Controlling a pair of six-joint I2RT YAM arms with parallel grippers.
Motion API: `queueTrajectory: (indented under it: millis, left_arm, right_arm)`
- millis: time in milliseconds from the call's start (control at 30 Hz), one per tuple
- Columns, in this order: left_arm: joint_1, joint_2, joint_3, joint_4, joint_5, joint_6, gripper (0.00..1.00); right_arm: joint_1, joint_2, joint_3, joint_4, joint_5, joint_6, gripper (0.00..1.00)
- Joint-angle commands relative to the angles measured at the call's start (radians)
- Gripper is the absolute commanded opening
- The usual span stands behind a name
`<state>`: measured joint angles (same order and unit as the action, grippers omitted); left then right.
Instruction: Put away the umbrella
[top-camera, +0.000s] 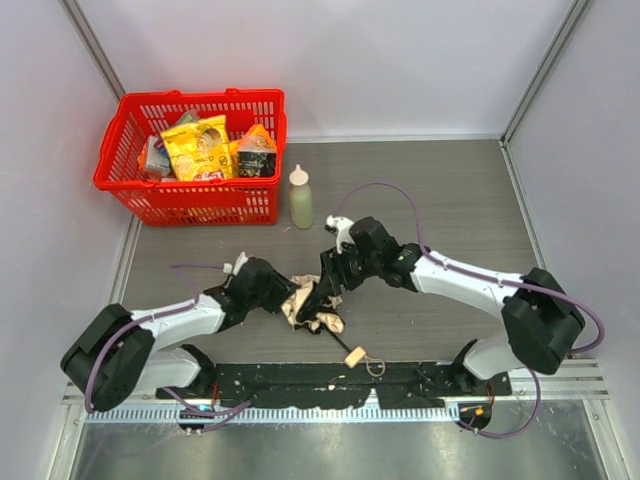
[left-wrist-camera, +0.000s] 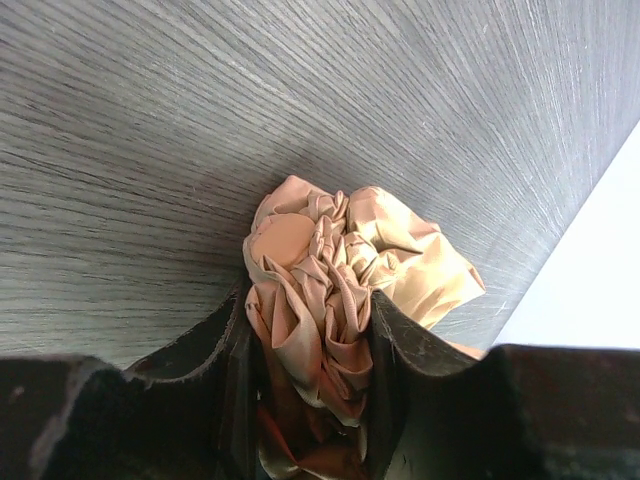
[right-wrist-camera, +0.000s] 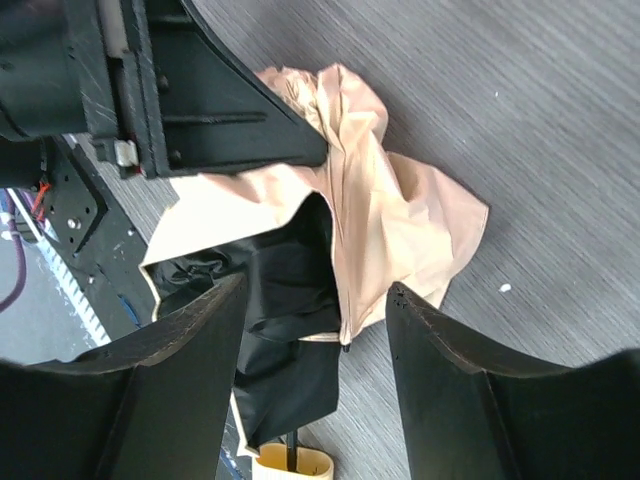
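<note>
Bunched umbrella (top-camera: 325, 322) fabric is clenched by left claw (left-wrist-camera: 308, 315); right claw (right-wrist-camera: 315, 290) is poised released above; shaft (top-camera: 340, 344) is laid toward the near-right.

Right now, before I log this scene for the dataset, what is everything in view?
table: one, grey wood grain, under everything
basket: one, red, far left
snack packets: several, yellow and orange among them, inside the basket
squeeze bottle: one, pale green, upright just right of the basket
umbrella: one, beige fabric with black shaft and pale knob, crumpled at the near middle
left gripper: one, black, closed on the umbrella's bunched fabric
right gripper: one, black, jaws apart over the umbrella
</note>
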<state>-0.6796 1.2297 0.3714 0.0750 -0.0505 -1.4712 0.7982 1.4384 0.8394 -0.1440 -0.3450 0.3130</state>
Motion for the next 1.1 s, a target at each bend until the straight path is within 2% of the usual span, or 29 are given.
queueTrajectory:
  millis: [0, 133, 233, 500, 567, 633, 733, 833, 933, 1067]
  left_arm:
    - [0.003, -0.018, -0.009, -0.057, -0.051, 0.066, 0.0]
    - [0.003, -0.007, -0.002, -0.053, -0.04, 0.051, 0.0]
    - [0.003, -0.006, 0.011, -0.069, -0.023, 0.032, 0.0]
    - [0.003, 0.019, 0.038, -0.098, 0.027, -0.038, 0.0]
    - [0.003, 0.031, 0.052, -0.104, 0.046, -0.055, 0.0]
    - [0.002, 0.043, 0.067, -0.126, 0.046, -0.083, 0.0]
    - [0.003, 0.05, 0.106, -0.197, 0.095, -0.126, 0.0]
    - [0.003, 0.053, 0.133, -0.265, 0.124, -0.17, 0.0]
    - [0.003, 0.041, 0.141, -0.273, 0.147, -0.199, 0.0]
    - [0.003, 0.025, 0.162, -0.305, 0.144, -0.195, 0.0]
  right_arm:
    - [-0.001, -0.016, 0.096, -0.022, 0.009, 0.006, 0.63]
    - [0.001, 0.055, 0.142, 0.009, -0.017, -0.011, 0.67]
    - [0.01, 0.094, 0.115, 0.05, -0.034, -0.052, 0.72]
    - [0.136, 0.169, 0.06, 0.136, 0.061, -0.074, 0.73]
    - [0.165, 0.201, 0.05, 0.21, 0.087, -0.078, 0.73]
    - [0.2, 0.252, 0.052, 0.221, 0.167, -0.098, 0.72]
    - [0.265, 0.335, 0.073, 0.208, 0.401, -0.138, 0.67]
    - [0.288, 0.373, 0.058, 0.254, 0.501, -0.144, 0.66]
    - [0.317, 0.415, 0.064, 0.262, 0.546, -0.152, 0.7]
    - [0.317, 0.459, 0.023, 0.313, 0.526, -0.152, 0.77]
